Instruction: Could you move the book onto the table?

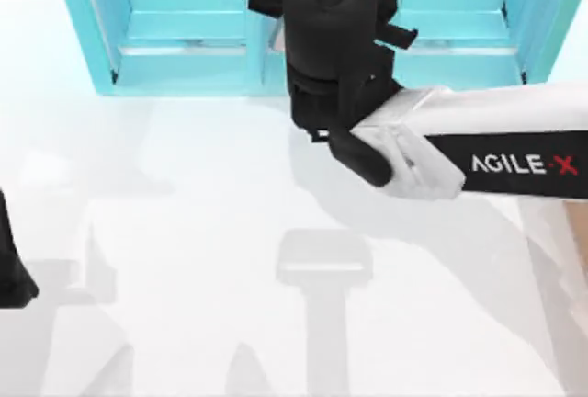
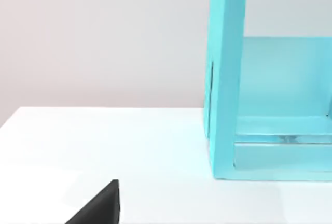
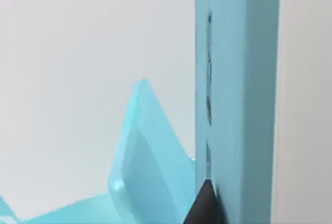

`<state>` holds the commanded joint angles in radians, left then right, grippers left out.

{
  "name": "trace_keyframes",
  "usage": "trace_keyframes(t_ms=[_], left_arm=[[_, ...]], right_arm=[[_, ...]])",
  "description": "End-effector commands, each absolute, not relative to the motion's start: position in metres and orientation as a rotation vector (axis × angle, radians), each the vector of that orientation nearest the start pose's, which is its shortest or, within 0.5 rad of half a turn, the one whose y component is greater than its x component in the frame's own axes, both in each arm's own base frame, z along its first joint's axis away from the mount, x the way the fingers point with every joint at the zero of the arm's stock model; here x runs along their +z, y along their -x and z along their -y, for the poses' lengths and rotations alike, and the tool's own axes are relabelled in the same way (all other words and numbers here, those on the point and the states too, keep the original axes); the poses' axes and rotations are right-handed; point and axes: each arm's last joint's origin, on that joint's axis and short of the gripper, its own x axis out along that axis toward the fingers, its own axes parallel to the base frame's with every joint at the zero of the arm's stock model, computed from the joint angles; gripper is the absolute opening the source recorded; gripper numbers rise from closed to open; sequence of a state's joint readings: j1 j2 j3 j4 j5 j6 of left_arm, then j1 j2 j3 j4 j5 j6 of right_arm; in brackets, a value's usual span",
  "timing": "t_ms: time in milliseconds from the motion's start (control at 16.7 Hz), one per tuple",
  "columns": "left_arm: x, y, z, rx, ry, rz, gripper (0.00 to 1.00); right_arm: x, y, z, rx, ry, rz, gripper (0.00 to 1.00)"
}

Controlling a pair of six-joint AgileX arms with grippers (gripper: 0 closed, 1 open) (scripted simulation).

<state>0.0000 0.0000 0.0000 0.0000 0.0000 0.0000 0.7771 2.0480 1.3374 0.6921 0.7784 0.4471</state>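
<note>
In the right wrist view an upright divider of the shelf unit stands very close, a tall teal-blue slab with a dark slit on its face. A dark tip of my right gripper [image 3: 205,206] rests against its side. From above, my right arm's wrist [image 1: 335,39] hangs over the middle of the light-blue shelf unit [image 1: 184,57] at the back of the white table [image 1: 184,232], covering the gripper and the book. My left arm [image 1: 11,268] stays parked at the table's left edge, and a dark part of its gripper [image 2: 98,208] shows low in the left wrist view.
The shelf unit [image 2: 225,79] spans the back edge, with upright dividers and low floors [image 3: 150,162]. A pale tan strip [image 1: 562,250] lies at the right edge under the right arm. White table surface stretches across the front and left.
</note>
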Motion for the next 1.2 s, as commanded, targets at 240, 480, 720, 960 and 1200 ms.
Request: trace_keyframes(t_ms=[240, 480, 720, 960, 1200], left_arm=[[0.16, -0.106, 0.001, 0.0, 0.0, 0.0, 1.0], [0.16, -0.106, 0.001, 0.0, 0.0, 0.0, 1.0], [0.16, -0.106, 0.001, 0.0, 0.0, 0.0, 1.0], [0.16, -0.106, 0.001, 0.0, 0.0, 0.0, 1.0], [0.16, -0.106, 0.001, 0.0, 0.0, 0.0, 1.0]], right_arm=[[0.262, -0.279, -0.296, 0.007, -0.415, -0.013, 0.0], [0.27, -0.255, -0.288, 0.0, -0.4, -0.024, 0.0], [0.268, -0.257, -0.288, -0.005, -0.397, -0.026, 0.0], [0.262, -0.256, -0.289, 0.015, -0.332, -0.032, 0.0], [0.237, -0.253, -0.288, 0.071, -0.08, -0.056, 0.0]])
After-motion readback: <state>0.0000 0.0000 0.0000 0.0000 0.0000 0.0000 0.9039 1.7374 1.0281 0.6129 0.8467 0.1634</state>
